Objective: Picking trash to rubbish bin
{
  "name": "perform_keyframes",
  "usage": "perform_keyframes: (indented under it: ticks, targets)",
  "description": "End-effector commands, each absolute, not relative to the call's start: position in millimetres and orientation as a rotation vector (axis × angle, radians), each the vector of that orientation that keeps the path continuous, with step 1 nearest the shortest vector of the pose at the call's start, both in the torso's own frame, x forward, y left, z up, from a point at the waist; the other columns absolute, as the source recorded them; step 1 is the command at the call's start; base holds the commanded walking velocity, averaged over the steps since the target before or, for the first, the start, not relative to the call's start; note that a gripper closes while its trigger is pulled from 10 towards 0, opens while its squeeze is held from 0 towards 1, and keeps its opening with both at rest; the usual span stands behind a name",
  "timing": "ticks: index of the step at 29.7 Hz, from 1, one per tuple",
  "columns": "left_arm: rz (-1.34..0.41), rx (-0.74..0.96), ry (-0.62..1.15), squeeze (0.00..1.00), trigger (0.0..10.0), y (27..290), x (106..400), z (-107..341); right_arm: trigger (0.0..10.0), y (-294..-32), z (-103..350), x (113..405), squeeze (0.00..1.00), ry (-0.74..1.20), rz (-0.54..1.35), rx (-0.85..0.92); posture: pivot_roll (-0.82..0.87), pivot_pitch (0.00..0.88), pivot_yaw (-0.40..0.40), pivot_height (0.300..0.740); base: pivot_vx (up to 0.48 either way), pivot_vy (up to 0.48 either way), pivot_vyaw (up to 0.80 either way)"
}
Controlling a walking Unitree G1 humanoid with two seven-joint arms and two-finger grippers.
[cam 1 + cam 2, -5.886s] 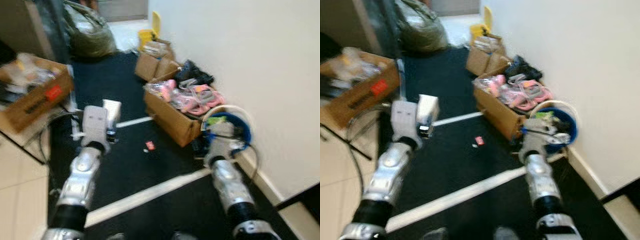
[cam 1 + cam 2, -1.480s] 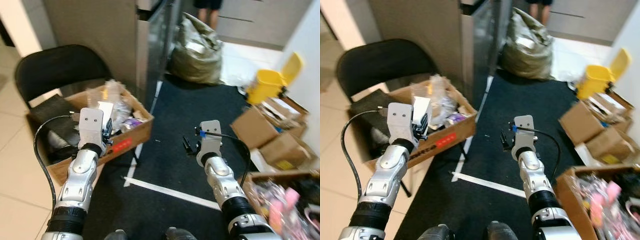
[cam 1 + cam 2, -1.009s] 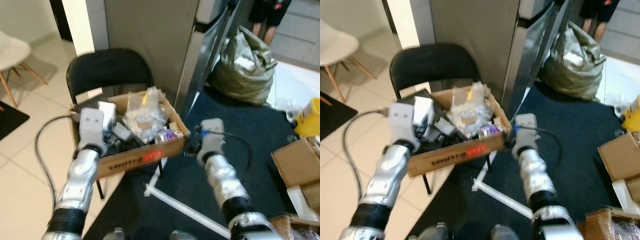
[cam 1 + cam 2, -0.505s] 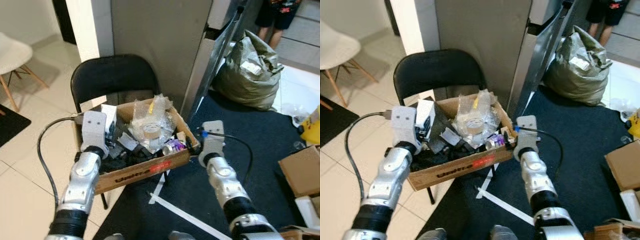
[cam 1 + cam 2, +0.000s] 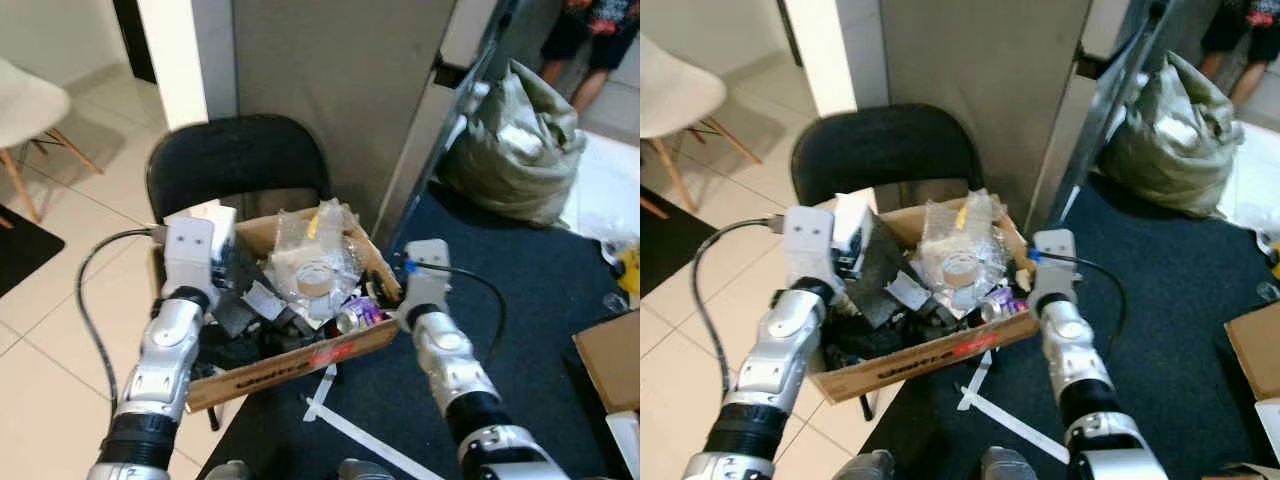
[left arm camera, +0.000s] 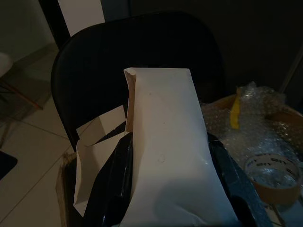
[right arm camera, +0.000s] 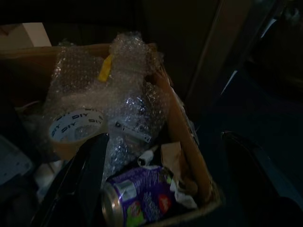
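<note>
Cardboard box (image 5: 290,365) sits on folding chair (image 5: 235,165), chair back behind it. In box: bubble wrap (image 5: 315,245) toward rear, tape roll (image 5: 317,279) on the wrap, drink can (image 5: 357,315) at front-right corner near box wall. Left gripper (image 6: 168,208) over box's left side w/ white cardboard carton (image 6: 165,156) between its fingers. Right gripper (image 7: 161,179) just right of box, above the can. Big stuffed bag (image 5: 515,145) on floor to rear right, behind a panel edge. Another chair (image 5: 25,110) far left.
</note>
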State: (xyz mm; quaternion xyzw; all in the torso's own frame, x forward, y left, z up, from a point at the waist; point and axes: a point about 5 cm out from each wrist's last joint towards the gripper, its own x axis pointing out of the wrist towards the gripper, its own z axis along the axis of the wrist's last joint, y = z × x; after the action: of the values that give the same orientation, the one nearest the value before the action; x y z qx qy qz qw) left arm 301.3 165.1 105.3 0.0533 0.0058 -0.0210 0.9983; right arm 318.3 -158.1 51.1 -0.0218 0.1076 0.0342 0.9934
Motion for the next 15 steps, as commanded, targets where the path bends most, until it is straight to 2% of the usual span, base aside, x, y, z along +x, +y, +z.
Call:
perform_keyframes:
  ticks: [1, 4, 5, 7, 8, 10, 12, 15]
  targets:
    - [-0.046, 0.111, 0.022, 0.00, 10.0, 164, 301, 104, 10.0, -166, 49, 317, 0.00, 0.230, 0.045, -0.043, -0.04, 0.027, -0.048, 0.740, 0.285, 0.000, 0.00]
    - [-0.055, 0.123, 0.061, 0.00, 10.0, 164, 301, 99, 10.0, -165, 49, 318, 0.00, 0.233, 0.065, -0.050, -0.04, 0.029, -0.046, 0.740, 0.261, 0.000, 0.00]
    - [-0.096, 0.155, 0.140, 0.00, 10.0, 162, 301, 88, 10.0, -163, 49, 318, 0.00, 0.229, 0.087, -0.066, -0.04, 0.030, -0.045, 0.740, 0.000, 0.000, 0.00]
    - [-0.096, 0.155, 0.140, 0.00, 10.0, 162, 301, 88, 10.0, -163, 49, 318, 0.00, 0.229, 0.087, -0.066, -0.04, 0.030, -0.045, 0.740, 0.000, 0.000, 0.00]
    - [-0.187, 0.226, 0.244, 0.00, 10.0, 158, 298, 71, 10.0, -160, 51, 320, 0.00, 0.224, 0.121, -0.094, -0.05, 0.039, -0.049, 0.740, 0.000, 0.000, 0.00]
    - [-0.221, 0.253, 0.269, 0.00, 10.0, 156, 296, 66, 10.0, -159, 51, 320, 0.00, 0.223, 0.130, -0.103, -0.05, 0.039, -0.049, 0.740, 0.000, 0.000, 0.00]
    - [-0.311, 0.366, 0.329, 0.00, 10.0, 155, 294, 56, 10.0, -157, 52, 322, 0.00, 0.218, 0.175, -0.130, -0.05, 0.046, -0.050, 0.740, 0.000, 0.000, 0.00]
    - [-0.349, 0.404, 0.358, 0.00, 10.0, 155, 293, 51, 10.0, -155, 52, 323, 0.00, 0.216, 0.211, -0.143, -0.05, 0.046, -0.049, 0.740, 0.000, 0.000, 0.00]
